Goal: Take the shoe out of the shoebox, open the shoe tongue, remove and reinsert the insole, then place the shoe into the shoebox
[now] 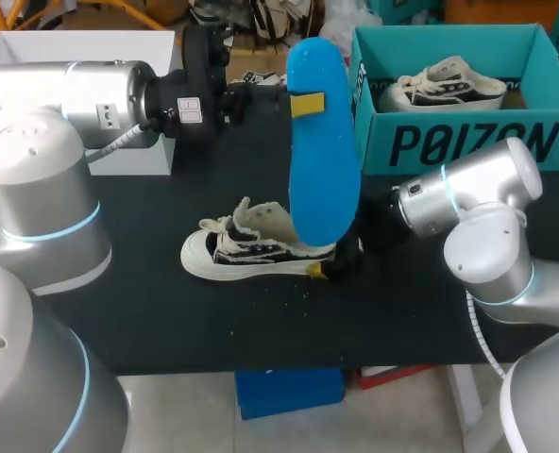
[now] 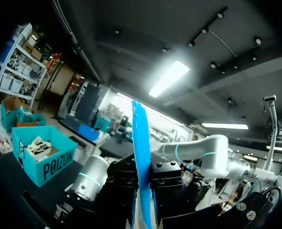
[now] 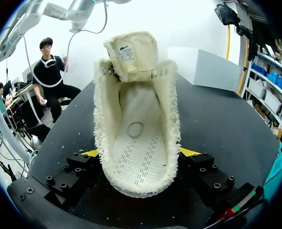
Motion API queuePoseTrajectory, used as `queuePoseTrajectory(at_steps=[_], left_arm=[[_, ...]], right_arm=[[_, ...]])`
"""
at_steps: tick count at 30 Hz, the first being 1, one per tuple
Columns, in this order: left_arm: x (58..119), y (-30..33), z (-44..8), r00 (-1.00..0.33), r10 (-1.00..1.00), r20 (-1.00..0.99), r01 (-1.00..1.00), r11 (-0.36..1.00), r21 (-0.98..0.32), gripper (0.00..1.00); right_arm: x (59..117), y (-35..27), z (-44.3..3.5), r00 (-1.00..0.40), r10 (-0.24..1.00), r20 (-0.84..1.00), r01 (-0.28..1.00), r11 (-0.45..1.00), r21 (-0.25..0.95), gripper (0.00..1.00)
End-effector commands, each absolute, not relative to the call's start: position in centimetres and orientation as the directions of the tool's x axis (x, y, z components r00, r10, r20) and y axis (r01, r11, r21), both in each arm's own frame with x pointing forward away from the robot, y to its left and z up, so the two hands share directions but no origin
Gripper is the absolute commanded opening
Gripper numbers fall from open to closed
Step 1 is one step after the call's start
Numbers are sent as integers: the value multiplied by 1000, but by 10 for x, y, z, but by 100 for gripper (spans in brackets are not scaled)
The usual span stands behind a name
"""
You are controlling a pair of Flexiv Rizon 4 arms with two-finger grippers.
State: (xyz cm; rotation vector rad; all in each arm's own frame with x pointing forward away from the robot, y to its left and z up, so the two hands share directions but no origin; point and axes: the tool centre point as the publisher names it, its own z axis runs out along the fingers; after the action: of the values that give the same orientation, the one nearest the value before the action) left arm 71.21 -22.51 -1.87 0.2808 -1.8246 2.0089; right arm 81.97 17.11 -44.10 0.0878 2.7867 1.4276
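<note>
Now, the shoe [image 1: 246, 247] sits on its sole on the black desk [image 1: 166, 311], toe pointing away from the right arm [image 1: 478, 208]. The right fingers [image 3: 91, 152] are at the heel, one yellow tip pressed to each side, so they are clamped on the shoe. Through the right wrist camera the shoe's mouth gapes wide. The tongue [image 3: 131, 52] is pulled up and forward, and the pale stitched footbed lies bare inside.

Above the shoe, look at that: the blue insole [image 1: 322, 160] stands upright in the air, its lower end over the heel. The left fingers [image 1: 306, 104] pinch it near its upper end, with one yellow tip lying across its broad face. From the left wrist the insole shows edge-on, squeezed between the two black finger blocks, so that grip is closed on it. The left arm [image 1: 81, 94] reaches across level, well above the shoe.

Beyond the shoe, on the right arm's side, the teal shoebox [image 1: 468, 142] stands open on the desk. A second shoe [image 1: 440, 85], white with dark trim, lies inside it. Beyond the shoe on the left arm's side stands a white box [image 1: 72, 45], partly hidden behind the left arm.
</note>
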Motion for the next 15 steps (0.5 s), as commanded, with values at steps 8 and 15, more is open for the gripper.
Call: queuePoseTrajectory(at_steps=[8, 15], left_arm=[[706, -223, -16, -897, 147, 416, -429, -65, -901, 0], [692, -225, -2, -904, 165, 395, -408, -55, -911, 0]], right_arm=[[821, 171, -443, -998, 55, 19, 47, 584, 811, 0], [821, 171, -443, -998, 55, 19, 47, 584, 811, 0]])
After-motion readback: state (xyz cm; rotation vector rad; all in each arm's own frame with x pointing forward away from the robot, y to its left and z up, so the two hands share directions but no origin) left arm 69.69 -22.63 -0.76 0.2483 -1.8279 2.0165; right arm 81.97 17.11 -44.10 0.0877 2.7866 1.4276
